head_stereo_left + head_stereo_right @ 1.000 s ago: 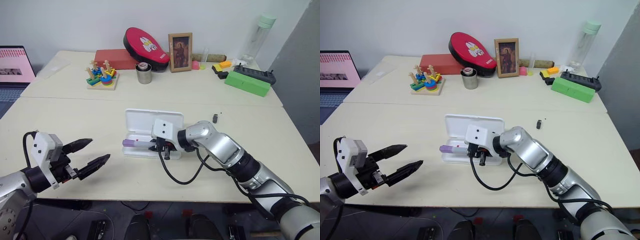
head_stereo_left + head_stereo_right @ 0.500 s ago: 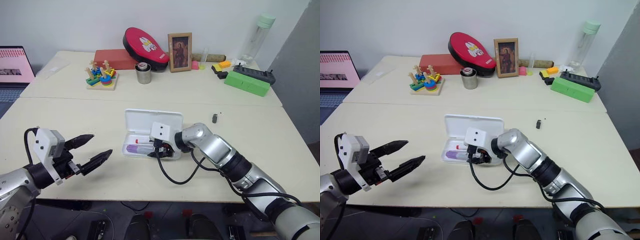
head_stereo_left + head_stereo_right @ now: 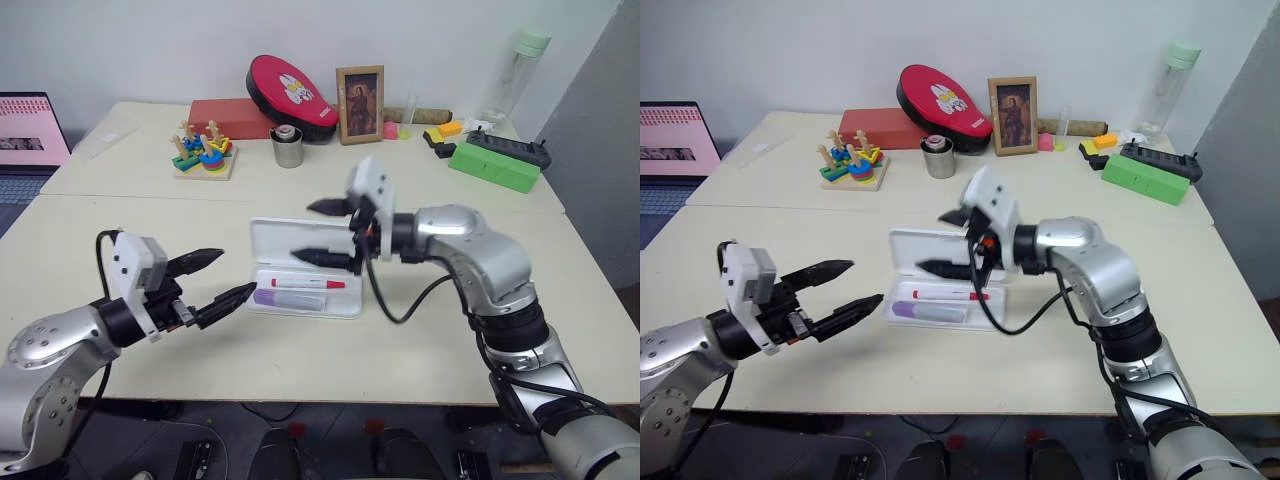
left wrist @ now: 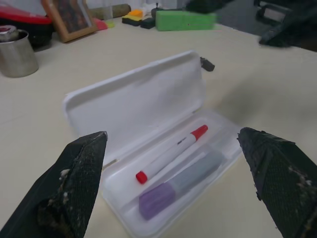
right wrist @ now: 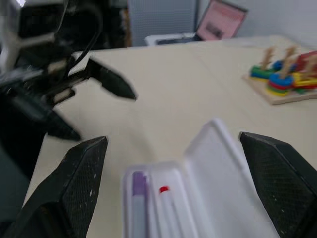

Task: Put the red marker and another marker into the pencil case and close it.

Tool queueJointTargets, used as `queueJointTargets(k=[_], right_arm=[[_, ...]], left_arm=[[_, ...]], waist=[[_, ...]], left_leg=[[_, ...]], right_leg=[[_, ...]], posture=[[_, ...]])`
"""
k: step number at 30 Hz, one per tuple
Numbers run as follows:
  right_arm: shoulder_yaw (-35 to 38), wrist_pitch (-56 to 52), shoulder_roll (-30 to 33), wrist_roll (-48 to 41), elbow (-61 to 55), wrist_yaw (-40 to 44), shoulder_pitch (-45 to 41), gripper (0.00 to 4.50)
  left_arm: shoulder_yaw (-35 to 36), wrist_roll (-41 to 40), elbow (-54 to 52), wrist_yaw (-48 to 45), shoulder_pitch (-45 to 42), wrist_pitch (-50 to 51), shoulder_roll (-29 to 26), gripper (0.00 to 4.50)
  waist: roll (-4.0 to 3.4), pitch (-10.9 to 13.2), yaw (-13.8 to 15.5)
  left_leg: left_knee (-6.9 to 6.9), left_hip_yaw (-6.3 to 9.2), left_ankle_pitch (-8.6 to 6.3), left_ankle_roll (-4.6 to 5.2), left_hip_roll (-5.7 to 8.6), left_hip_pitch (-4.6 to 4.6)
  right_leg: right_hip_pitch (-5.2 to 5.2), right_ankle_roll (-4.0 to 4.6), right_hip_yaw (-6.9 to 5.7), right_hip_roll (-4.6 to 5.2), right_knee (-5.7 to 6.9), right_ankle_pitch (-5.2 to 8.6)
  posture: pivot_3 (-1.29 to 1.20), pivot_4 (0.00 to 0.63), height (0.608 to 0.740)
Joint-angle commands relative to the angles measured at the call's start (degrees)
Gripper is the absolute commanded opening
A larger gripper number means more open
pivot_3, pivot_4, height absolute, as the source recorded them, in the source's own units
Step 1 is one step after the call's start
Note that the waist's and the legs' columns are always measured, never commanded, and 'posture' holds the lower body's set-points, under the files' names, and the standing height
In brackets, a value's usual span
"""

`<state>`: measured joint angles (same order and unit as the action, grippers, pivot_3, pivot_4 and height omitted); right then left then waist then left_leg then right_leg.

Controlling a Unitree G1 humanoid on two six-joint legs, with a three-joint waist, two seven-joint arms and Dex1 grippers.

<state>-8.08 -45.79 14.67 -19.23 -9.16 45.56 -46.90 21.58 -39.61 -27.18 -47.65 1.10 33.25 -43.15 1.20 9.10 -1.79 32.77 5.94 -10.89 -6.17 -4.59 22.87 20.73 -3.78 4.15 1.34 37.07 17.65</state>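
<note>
- Far to my left, at the table's edge, a laptop (image 3: 30,130) shows a pink screen.
- My left gripper (image 3: 217,277) hangs well above the table (image 3: 120,225), fingers spread wide with nothing between them, tips aimed at the near left corner of the pencil case (image 3: 306,262) and close to it without touching.
- On the back table, a wooden stacking toy (image 3: 203,151) with coloured pieces stands left of a small metal cup (image 3: 287,146).
- The pencil case lies open near the middle of the front table, its lid (image 4: 136,101) raised on the side away from me.
- In its tray the red marker (image 3: 307,284) lies lengthwise along the side nearer the lid, red cap towards my right.
- The purple marker (image 3: 287,298) lies beside it on the nearer side, cap to my left (the two run parallel, close together, though I cannot tell if they touch).
- My right gripper (image 3: 327,231) is up in the air over the lid, pointing towards my left, fingers apart and empty.
- Behind it stand a red padded disc (image 3: 292,90) and a framed picture (image 3: 360,104).
- A small dark object (image 3: 430,236) lies on the table to the right of the case, well apart from it.
- Farther right at the back lies a green box (image 3: 494,166), with a clear bottle (image 3: 516,72) standing behind it.
</note>
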Motion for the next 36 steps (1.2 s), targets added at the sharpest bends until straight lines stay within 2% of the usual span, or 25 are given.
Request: queueJointTargets(k=[1, 5, 10, 20, 23, 25, 30, 35, 36], right_arm=[[8.8, -1.2, 1.6, 4.7, 9.0, -14.2, -3.0, 4.46], [9.8, -3.7, 2.9, 9.3, 17.1, -23.2, -2.7, 4.46], [10.2, -2.2, 2.7, 13.3, 25.4, -30.2, 0.2, 4.46], [11.0, 2.7, 0.8, 14.7, 34.6, -35.1, 1.3, 4.46], [10.8, 3.1, 0.8, 14.7, 35.2, -35.5, 1.1, 3.99], [10.9, 3.4, 0.7, 14.7, 35.3, -35.7, 1.1, 3.47], [11.1, 3.9, 0.9, 14.7, 35.0, -36.6, 1.2, 2.55], [11.3, 4.0, 1.5, 14.9, 34.3, -37.3, 1.3, 1.24], [11.4, 4.0, 1.8, 14.9, 34.2, -37.3, 1.3, 1.09]], left_arm=[[-7.5, 4.1, 3.5, 1.4, -7.9, -3.3, 2.6, 4.5], [-13.1, 6.4, 6.2, 1.8, -13.6, -4.7, 6.2, 4.5], [-18.7, 8.4, 8.1, 3.4, -19.6, -6.4, 11.8, 4.5], [-22.6, 10.8, 10.7, 5.1, -24.8, -7.7, 17.6, 4.5], [-22.7, 11.3, 11.6, 5.4, -25.8, -8.2, 18.7, 4.5], [-22.7, 11.5, 11.9, 5.3, -26.1, -8.4, 19.0, 4.5], [-22.6, 11.1, 12.4, 5.1, -26.7, -8.8, 19.8, 4.5], [-22.5, 11.3, 13.1, 4.6, -26.8, -9.2, 20.0, 4.5], [-22.5, 11.2, 13.3, 4.6, -26.9, -9.2, 20.1, 4.5]], waist=[[0.01, 0.0, 0.2], [0.3, -0.2, 0.2], [0.13, -0.2, 0.0], [0.09, -0.1, -0.5], [0.09, -0.1, -0.5], [0.09, -0.1, -0.5], [0.09, -0.1, -0.4], [0.08, -0.1, -0.4], [0.08, -0.1, -0.4]], left_leg=[[0.01, 0.0, 0.0, 0.0, 0.01, 0.01], [0.08, -0.05, 0.01, 0.0, 0.03, 0.03], [-0.06, -0.09, 0.0, 0.03, 0.03, 0.04], [0.02, -0.3, -0.01, 0.06, 0.02, 0.02], [0.09, -0.3, -0.01, 0.05, 0.02, 0.01], [0.09, -0.29, -0.01, 0.05, 0.02, 0.0], [0.09, -0.28, 0.0, 0.05, 0.02, 0.01], [0.07, -0.29, 0.0, 0.05, 0.02, 0.02], [0.07, -0.3, 0.0, 0.05, 0.02, 0.02]], right_leg=[[0.0, -0.03, 0.0, 0.0, -0.01, -0.02], [-0.31, -0.09, 0.06, 0.01, -0.08, -0.08], [-0.25, 0.04, 0.1, -0.01, 0.02, -0.02], [-0.36, 0.03, 0.11, 0.03, -0.03, -0.02], [-0.44, -0.07, 0.11, 0.03, -0.06, -0.07], [-0.46, -0.09, 0.11, 0.03, -0.07, -0.08], [-0.46, -0.08, 0.1, 0.03, -0.06, -0.08], [-0.46, -0.07, 0.1, 0.03, -0.09, -0.08], [-0.46, -0.07, 0.1, 0.04, -0.09, -0.08]], posture=[[0.0, 0.15, 0.74], [0.0, 0.15, 0.74], [0.0, 0.15, 0.74], [0.0, 0.15, 0.74], [0.0, 0.15, 0.74], [0.0, 0.15, 0.74], [0.0, 0.15, 0.74], [0.0, 0.15, 0.74], [0.0, 0.15, 0.74]])
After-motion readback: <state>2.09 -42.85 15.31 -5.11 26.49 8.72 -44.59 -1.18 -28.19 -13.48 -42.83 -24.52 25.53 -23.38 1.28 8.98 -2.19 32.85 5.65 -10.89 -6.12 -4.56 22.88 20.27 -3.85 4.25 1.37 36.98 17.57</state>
